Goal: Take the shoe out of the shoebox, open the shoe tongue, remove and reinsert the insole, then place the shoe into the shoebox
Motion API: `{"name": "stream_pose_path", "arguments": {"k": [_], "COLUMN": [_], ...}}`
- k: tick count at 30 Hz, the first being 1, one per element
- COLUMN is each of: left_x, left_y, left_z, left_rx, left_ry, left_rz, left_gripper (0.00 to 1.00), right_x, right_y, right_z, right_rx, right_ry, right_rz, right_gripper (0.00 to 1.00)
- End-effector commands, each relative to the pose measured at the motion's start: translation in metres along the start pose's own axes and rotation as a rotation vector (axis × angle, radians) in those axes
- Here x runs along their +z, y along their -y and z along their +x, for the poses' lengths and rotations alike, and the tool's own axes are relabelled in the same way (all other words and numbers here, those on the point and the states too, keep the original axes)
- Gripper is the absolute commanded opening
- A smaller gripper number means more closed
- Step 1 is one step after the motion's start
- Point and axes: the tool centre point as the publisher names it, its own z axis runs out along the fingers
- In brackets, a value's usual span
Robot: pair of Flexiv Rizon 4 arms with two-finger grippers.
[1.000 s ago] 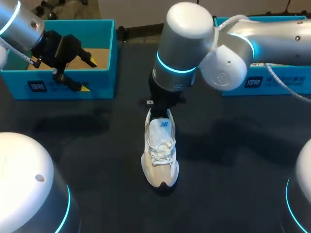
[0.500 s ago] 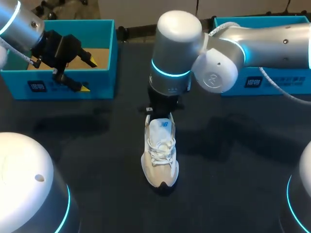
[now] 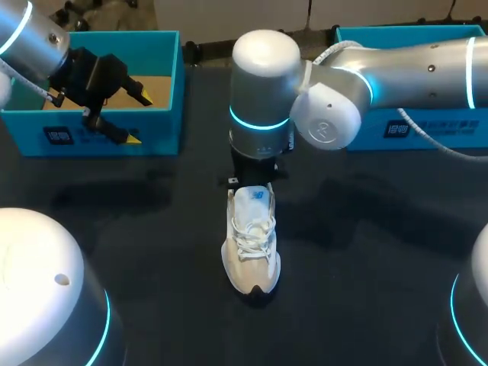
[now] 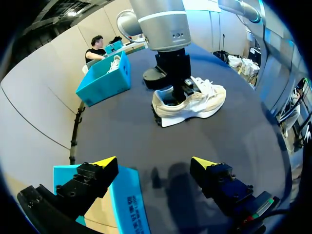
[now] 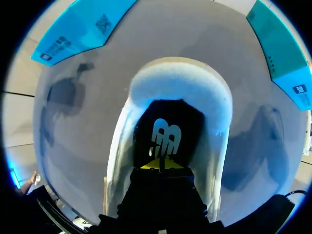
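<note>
Shoe (image 3: 252, 244) stood upright on its sole mid-table, toe at 6 o'clock and heel at 12 in the head view. My right gripper (image 5: 161, 163) was down in the heel opening with its yellow tips drawn together. The insole (image 5: 168, 117) lay just ahead of them; I could not tell whether anything was nipped between them. My left gripper (image 4: 151, 168) hung wide open and empty over the front wall of the left box (image 3: 114, 141), at 10 o'clock from the shoe and well apart from it. The right box (image 3: 412, 130) sat at 2 o'clock. I judged the shoe light, with a soft upper that would give, a stiffer sole and loose laces apt to snag. The insole looked thin and floppy, best taken at its heel edge and peeled up, not dragged. The table (image 3: 366, 252) was dark and looked smooth, so I expected the shoe to slide or tip at the heel under any pull unless the toe was braced. Both boxes stood far enough off to leave working room at 3 and 9 o'clock of the shoe.
</note>
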Motion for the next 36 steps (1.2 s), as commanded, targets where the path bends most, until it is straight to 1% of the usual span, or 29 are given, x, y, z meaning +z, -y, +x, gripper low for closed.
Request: {"name": "stream_pose_path", "arguments": {"k": [1, 4, 6, 9, 13, 15, 16, 17, 19, 22, 24, 26, 31, 33, 36], "left_x": [-0.001, -0.001, -0.001, -0.001, -0.001, -0.001, -0.001, -0.001, -0.001, -0.001, -0.001, -0.001, -0.001, -0.001, -0.001], "left_y": [0.000, 0.000, 0.000, 0.000, 0.000, 0.000, 0.000, 0.000, 0.000, 0.000, 0.000, 0.000, 0.000, 0.000, 0.000], "left_z": [0.001, 0.001, 0.001, 0.001, 0.001, 0.001, 0.001, 0.001, 0.001, 0.001, 0.001, 0.001, 0.001, 0.001, 0.001], "left_rx": [0.000, 0.000, 0.000, 0.000, 0.000, 0.000, 0.000, 0.000, 0.000, 0.000, 0.000, 0.000, 0.000, 0.000, 0.000], "left_ry": [0.000, 0.000, 0.000, 0.000, 0.000, 0.000, 0.000, 0.000, 0.000, 0.000, 0.000, 0.000, 0.000, 0.000, 0.000], "left_rz": [-0.004, -0.004, -0.004, -0.004, -0.004, -0.004, -0.004, -0.004, -0.004, -0.004, -0.004, -0.004, -0.004, -0.004, -0.004], "left_gripper": [1.00, 1.00, 1.00, 1.00, 1.00, 1.00, 1.00, 1.00, 1.00, 1.00, 1.00, 1.00, 1.00, 1.00, 1.00], "right_x": [-0.018, -0.026, -0.026, -0.021, -0.007, 0.000, 0.000, 0.007, 0.012, 0.017, 0.019, 0.018, 0.009, -0.001, -0.006], "right_y": [-0.002, -0.009, -0.015, -0.024, -0.033, -0.034, -0.034, -0.033, -0.031, -0.027, -0.026, -0.023, -0.021, -0.025, -0.030], "right_z": [0.003, 0.002, 0.002, 0.004, 0.009, 0.010, 0.010, 0.009, 0.008, 0.002, -0.001, -0.004, -0.004, -0.003, -0.002], "right_rx": [0.010, 0.011, 0.010, 0.008, 0.005, 0.007, 0.007, 0.014, 0.017, 0.028, 0.023, 0.024, 0.027, 0.025, 0.022], "right_ry": [0.028, 0.038, 0.038, 0.028, 0.014, 0.007, 0.007, 0.002, 0.027, 0.068, 0.097, 0.130, 0.142, 0.153, 0.164], "right_rz": [-0.050, -0.090, -0.111, -0.142, -0.147, -0.146, -0.146, -0.139, -0.123, -0.120, -0.110, -0.112, -0.129, -0.172, -0.198], "right_gripper": [0.00, 0.00, 0.00, 0.00, 0.00, 0.00, 0.00, 0.00, 0.00, 0.00, 0.00, 0.00, 0.00, 0.00, 0.00]}}
